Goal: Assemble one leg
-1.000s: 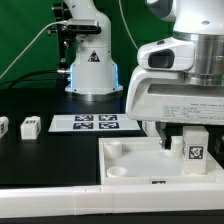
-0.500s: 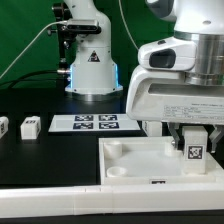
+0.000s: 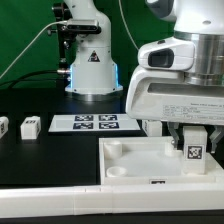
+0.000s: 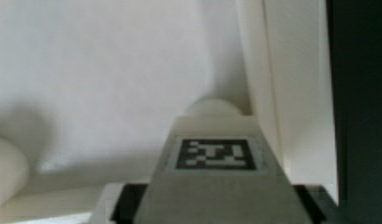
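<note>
My gripper (image 3: 192,140) is shut on a small white leg (image 3: 195,152) with a black-and-white tag on its face. It holds the leg upright in the front right corner of the large white panel (image 3: 135,160). In the wrist view the leg (image 4: 218,160) stands between my dark fingers (image 4: 138,203), pointing down at the panel (image 4: 99,80). Two more legs lie on the black table at the exterior view's left: one (image 3: 30,126) beside the marker board, one (image 3: 3,127) at the edge.
The marker board (image 3: 89,122) lies flat behind the panel. The arm's white base (image 3: 92,65) stands at the back with cables. A white ledge (image 3: 60,200) runs along the table's front. The panel has round corner sockets (image 3: 113,150).
The gripper has closed on the leg since a second ago. Nothing else has moved.
</note>
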Available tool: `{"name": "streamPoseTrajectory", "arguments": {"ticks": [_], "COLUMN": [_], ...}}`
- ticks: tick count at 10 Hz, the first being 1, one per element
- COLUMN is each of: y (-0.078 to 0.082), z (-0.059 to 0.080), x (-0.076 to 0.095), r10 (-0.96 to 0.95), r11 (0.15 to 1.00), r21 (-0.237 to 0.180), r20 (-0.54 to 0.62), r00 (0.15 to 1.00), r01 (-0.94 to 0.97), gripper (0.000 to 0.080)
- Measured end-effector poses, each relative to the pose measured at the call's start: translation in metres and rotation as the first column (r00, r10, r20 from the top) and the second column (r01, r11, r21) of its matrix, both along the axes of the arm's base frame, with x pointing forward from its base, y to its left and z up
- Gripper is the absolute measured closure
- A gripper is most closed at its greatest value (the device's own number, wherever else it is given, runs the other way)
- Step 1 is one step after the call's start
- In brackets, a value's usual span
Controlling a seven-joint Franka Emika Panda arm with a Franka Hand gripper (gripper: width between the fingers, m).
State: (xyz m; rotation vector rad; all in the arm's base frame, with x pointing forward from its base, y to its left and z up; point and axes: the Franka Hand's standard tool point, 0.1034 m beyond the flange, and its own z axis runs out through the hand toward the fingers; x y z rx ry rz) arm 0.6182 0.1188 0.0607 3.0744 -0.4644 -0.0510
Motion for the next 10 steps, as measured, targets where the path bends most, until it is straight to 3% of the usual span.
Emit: {"name": "streamPoseTrajectory", "arguments": {"ticks": [3,6,10], "y": [0.0023,0.0033,0.0041], "z": [0.0005,0.0010,0.0017], "x": [-0.0019,-0.0019,-0.0017], "r10": [-0.353,-0.667,-0.961], "r11": [0.935,0.744,0.271], "r21": [-0.018,-0.020,-0.005], "r20": [0.026,0.045,0.059], "r00": [0.935,0.744,0.271], "r01": [0.353,0.668,0.963], "gripper": [0.0508,0.0508,0.0506]}}
